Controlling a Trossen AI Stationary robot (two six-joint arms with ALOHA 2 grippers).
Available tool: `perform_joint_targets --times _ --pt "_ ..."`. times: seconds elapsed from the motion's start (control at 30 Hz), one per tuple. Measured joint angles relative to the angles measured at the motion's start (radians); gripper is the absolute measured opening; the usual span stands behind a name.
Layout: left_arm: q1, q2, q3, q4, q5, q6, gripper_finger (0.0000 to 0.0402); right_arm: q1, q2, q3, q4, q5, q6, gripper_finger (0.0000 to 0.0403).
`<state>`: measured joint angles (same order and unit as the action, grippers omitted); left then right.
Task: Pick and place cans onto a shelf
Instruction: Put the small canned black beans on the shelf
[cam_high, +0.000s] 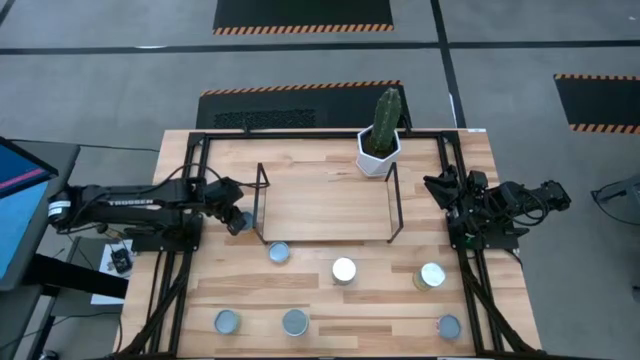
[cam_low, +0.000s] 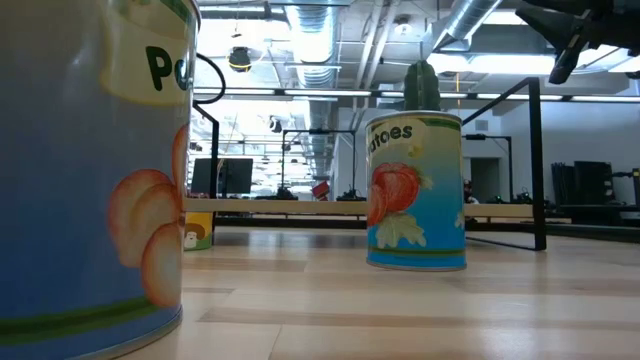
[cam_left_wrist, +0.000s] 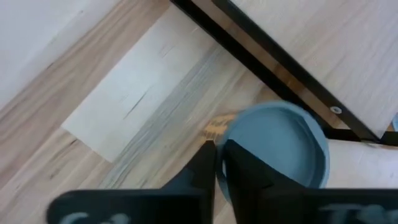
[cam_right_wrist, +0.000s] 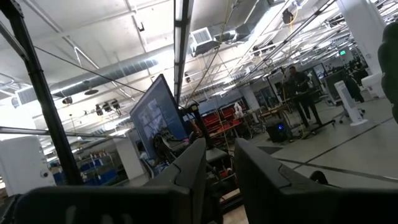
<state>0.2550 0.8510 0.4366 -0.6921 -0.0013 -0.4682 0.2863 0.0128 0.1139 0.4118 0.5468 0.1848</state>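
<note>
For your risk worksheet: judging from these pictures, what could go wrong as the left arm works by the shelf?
1. The left gripper hangs close to the shelf rods, so it might clip them.
2. Its fingers are closed on a can's rim, so they may tilt the can rather than keep it level.

Two dark arms on show from overhead, both matte black. The left arm (cam_high: 130, 203) is a long slim boxy link with white lettering along its side and a white band at the nine o'clock end. A thin black cable loops over its top. Its gripper (cam_high: 236, 218) is a chunky black block. The right arm (cam_high: 505, 208) reads as a bunched cluster of angular black housings with black cables looping between them. Up close, the left fingers (cam_left_wrist: 245, 171) are flat, wedge-shaped black plates; the right fingers (cam_right_wrist: 189, 171) look alike, smooth and dark grey.
</note>
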Motion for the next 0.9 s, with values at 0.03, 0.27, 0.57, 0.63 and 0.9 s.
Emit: perform_joint_targets --times 0.03,0.27,0.57,0.63,0.9 --pt "0.0 -0.005 -0.001 -0.003 -0.002 0.0 0.0009 0.0 0.0 0.0 0.0 0.0 0.0 0.0111" --pt "0.0 -0.067 -0.002 0.0 -0.004 -0.012 0.0002 0.0 0.0 0.0 0.0 0.0 0.0 0.0111" --pt "0.0 -0.134 0.11 -0.229 -0.073 -0.093 0.0001 0.0 0.0 0.0 0.0 0.0 0.0 0.0111" --pt "0.0 -0.138 0.175 -0.291 -0.101 -0.11 0.0 0.0 0.0 0.0 0.0 0.0 0.0 0.0111" --pt "0.0 -0.126 0.508 -0.533 -0.368 -0.155 0.0 0.0 0.0 0.0 0.0 0.0 0.0 0.0111"
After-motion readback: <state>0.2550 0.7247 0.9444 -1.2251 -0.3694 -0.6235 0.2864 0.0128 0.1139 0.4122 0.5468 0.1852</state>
